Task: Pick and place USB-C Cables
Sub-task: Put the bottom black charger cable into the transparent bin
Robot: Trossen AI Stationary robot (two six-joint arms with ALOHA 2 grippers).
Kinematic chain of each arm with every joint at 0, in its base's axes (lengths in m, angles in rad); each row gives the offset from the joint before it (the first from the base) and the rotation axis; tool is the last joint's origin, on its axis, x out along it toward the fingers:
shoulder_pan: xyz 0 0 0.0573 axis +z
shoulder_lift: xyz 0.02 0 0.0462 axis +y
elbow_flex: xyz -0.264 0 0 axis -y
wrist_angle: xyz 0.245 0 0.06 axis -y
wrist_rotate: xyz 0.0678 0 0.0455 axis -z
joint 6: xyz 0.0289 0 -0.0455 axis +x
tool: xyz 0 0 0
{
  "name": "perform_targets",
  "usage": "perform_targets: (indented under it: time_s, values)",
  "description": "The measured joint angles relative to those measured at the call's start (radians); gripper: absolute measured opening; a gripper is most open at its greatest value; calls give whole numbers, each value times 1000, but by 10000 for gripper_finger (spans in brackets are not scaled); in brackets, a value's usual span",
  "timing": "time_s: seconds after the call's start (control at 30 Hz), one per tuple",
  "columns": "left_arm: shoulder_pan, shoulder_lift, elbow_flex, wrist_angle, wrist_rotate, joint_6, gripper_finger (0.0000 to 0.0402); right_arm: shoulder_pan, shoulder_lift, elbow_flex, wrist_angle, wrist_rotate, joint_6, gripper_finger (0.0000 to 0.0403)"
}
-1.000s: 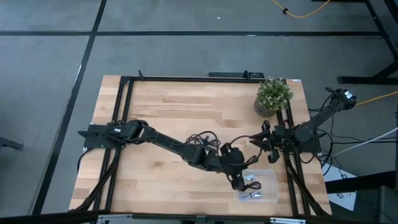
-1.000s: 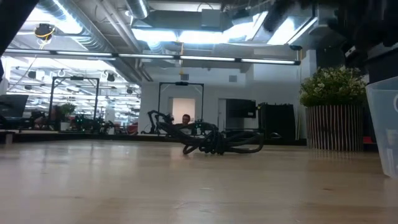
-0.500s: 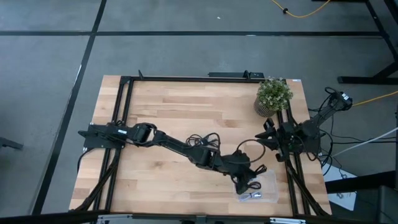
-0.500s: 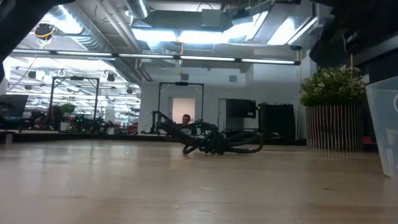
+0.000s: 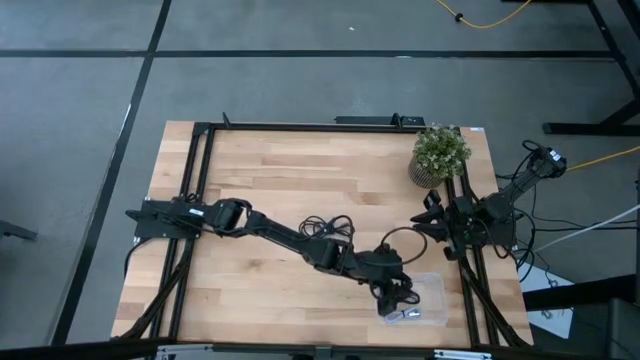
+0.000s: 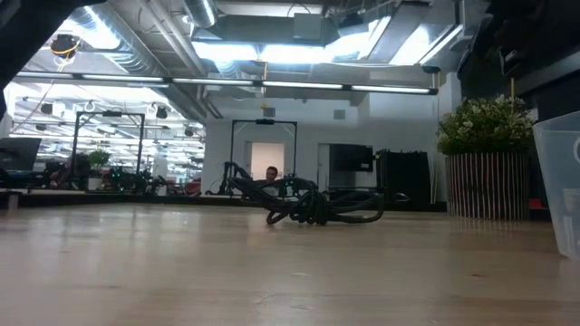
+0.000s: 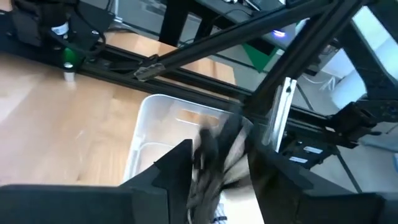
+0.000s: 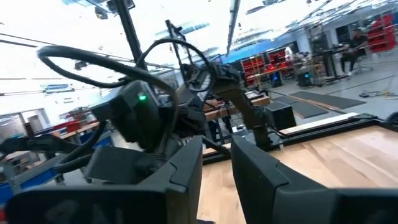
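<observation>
Moved over the clear bin (image 5: pixel 432 287), left gripper (image 7: pixel 217 163) is releasing a cable bundle (image 7: pixel 210 155); no readable writing.

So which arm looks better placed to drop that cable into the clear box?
The left. Its gripper is stretched over the clear box, with a cable between its fingers right above it. The right gripper waits by the table's right edge, holding nothing.

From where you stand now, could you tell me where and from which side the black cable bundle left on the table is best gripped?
The black cable bundle is a loose heap with loops fanning outwards, lying low on the table. I would probably come straight down from above and close on its dense knotted middle, since a single loop might slip or drag the rest.
</observation>
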Motion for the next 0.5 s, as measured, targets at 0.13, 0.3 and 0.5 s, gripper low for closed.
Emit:
perform_targets:
  time_s: [0.13,0.3,0.5]
  values:
    - [1,0,0,-1,-1,0,149,0,0,0,0,-20,-2,90]
    - [1,0,0,6,-1,1,150,0,0,0,0,-20,-2,90]
    - [6,0,0,58,-1,16,151,0,0,0,0,-20,-4,90]
